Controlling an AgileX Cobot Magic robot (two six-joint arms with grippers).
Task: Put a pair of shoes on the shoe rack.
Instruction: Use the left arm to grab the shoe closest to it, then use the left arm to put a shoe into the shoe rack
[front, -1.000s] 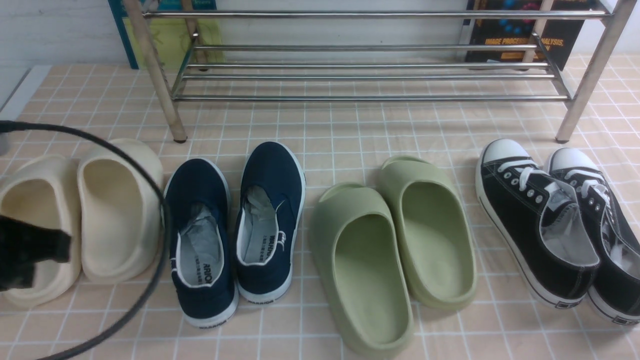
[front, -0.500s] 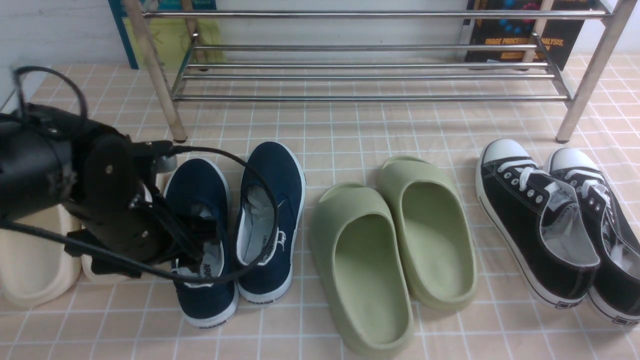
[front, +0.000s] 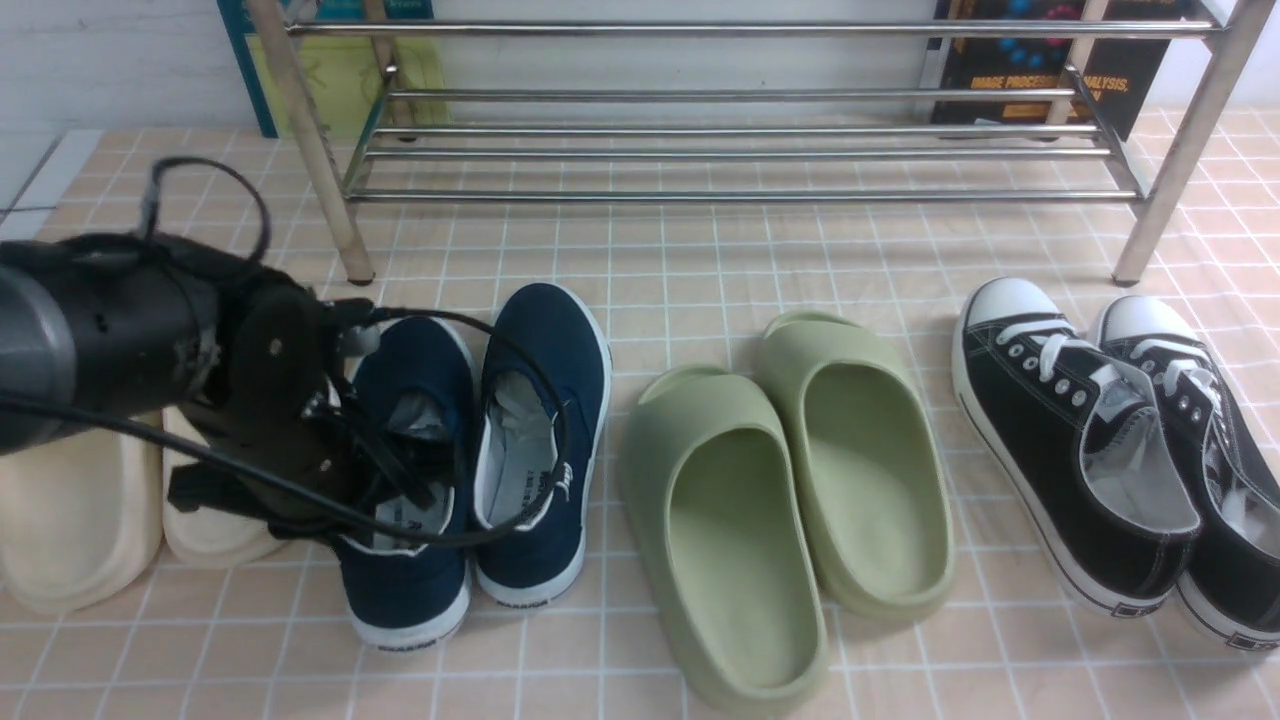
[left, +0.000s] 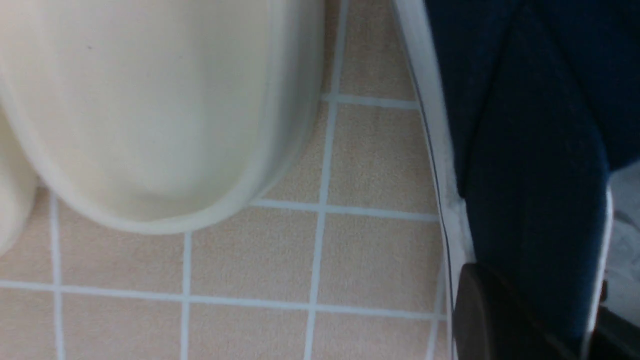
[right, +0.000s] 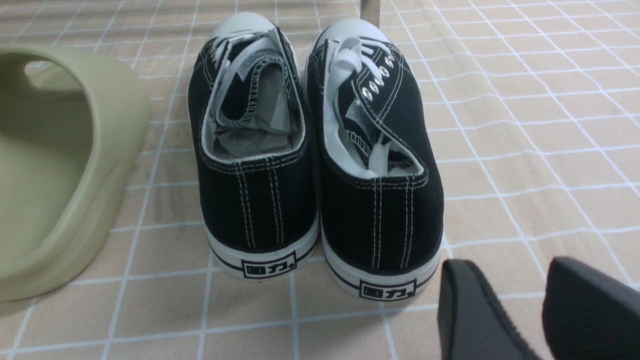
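Two navy slip-on shoes with white soles stand side by side on the tiled floor, in front of the chrome shoe rack (front: 740, 150). My left gripper (front: 395, 475) has come in from the left and is shut on the outer side wall of the left navy shoe (front: 400, 580). In the left wrist view one finger (left: 480, 315) presses the outside of that navy shoe (left: 540, 175) and the other sits inside it. The right navy shoe (front: 545, 350) stands free beside it. My right gripper (right: 520, 300) is open over bare tiles, on the near side of the black sneakers.
Cream slides (front: 60, 520) lie under my left arm, at the left. Green foam slides (front: 790, 480) lie in the middle and black lace-up sneakers (front: 1080, 450) at the right. Posters lean on the wall behind the rack. A black cable loops over the navy shoes.
My left arm swung in from the left edge onto the left navy shoe, and its gripper shut on the shoe's side. That shoe has shifted slightly toward its mate.
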